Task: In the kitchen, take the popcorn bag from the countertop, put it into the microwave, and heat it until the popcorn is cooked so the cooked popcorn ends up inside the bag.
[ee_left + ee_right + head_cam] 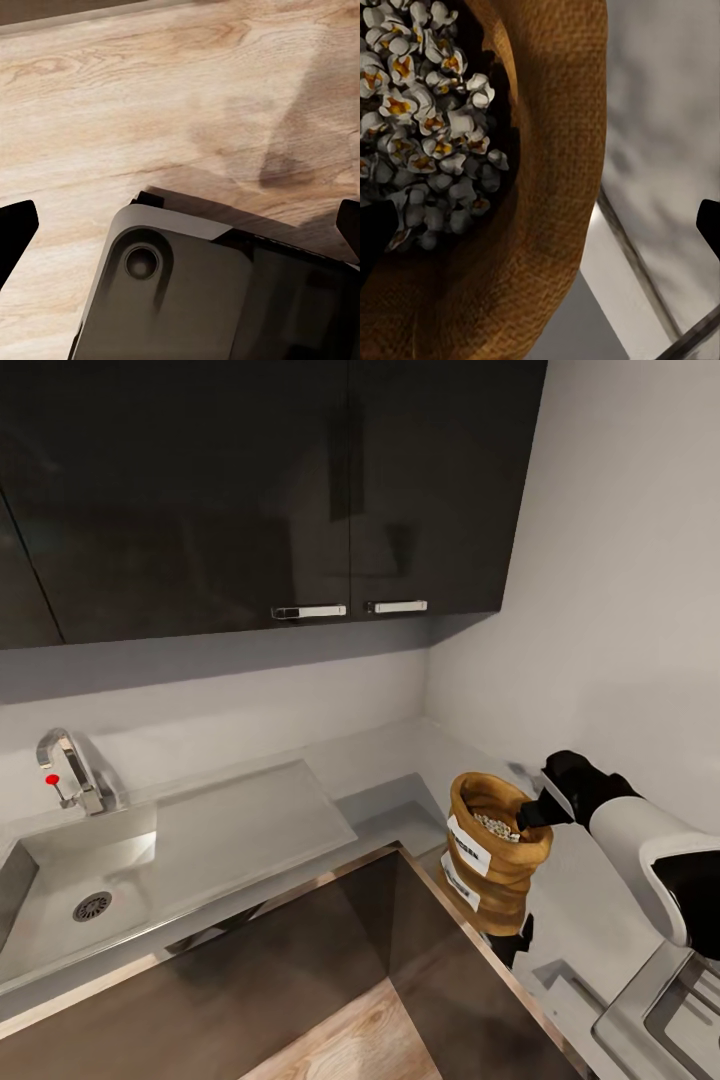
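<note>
Grey countertop (pixel 380 800), right corner — popcorn bag's rim between open fingers of right gripper (pixel 532 815); left gripper (pixel 180 225) spread wide; microwave step pending.

The right arm reaches in from the lower right of the head view, its white forearm shell giving way to a black wrist angled toward the far corner of the worktop. The right gripper (pixel 534 815) sits at the rolled rim of the popcorn bag (pixel 497 860), one dark finger dipping inside the mouth and the other on the outside (the wall of the bag lies between them, in the right wrist view too). The left gripper (pixel 180 225) shows two black fingertips (pixel 15 229) spread wide apart at either edge of its own view, with nothing between them.
</note>
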You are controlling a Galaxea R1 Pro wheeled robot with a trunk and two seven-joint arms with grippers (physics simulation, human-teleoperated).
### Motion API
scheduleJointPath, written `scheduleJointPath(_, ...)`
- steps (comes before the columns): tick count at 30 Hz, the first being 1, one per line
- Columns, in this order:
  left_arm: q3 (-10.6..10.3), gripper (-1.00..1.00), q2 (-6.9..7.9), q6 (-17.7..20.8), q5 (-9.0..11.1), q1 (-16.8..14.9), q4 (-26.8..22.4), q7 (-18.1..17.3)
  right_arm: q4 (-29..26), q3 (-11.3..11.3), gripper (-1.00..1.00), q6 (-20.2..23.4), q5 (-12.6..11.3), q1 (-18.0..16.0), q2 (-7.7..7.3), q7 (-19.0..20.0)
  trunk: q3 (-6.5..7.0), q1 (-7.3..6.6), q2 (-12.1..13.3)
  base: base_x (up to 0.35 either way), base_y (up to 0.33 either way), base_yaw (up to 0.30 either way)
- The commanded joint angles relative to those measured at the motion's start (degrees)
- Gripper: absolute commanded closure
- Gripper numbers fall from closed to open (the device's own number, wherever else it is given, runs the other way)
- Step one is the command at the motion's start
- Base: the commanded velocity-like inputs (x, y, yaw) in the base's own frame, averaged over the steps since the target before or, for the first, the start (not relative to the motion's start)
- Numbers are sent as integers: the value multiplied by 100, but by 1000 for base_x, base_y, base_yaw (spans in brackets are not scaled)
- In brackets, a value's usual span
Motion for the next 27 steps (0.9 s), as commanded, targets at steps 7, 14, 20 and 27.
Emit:
scheduleJointPath(7,16,-100,-2,-17,2,-5,3,-2,-3,22,-100,-65,37,41,-3,49,-13,4,-13,0,0,0)
scheduleJointPath(14,19,-100,-2,-17,6,-5,2,-2,-1,22,-100,-101,37,132,-3,49,-13,4,-13,0,0,0)
scheduleJointPath(20,20,-100,-2,-17,6,-5,3,-2,-8,22,-100,-109,37,177,-3,49,-13,4,-13,0,0,0)
scheduleJointPath(27,19,-100,-2,-17,5,-5,2,-2,-2,22,-100,-207,37,244,3,49,-13,4,-13,0,0,0)
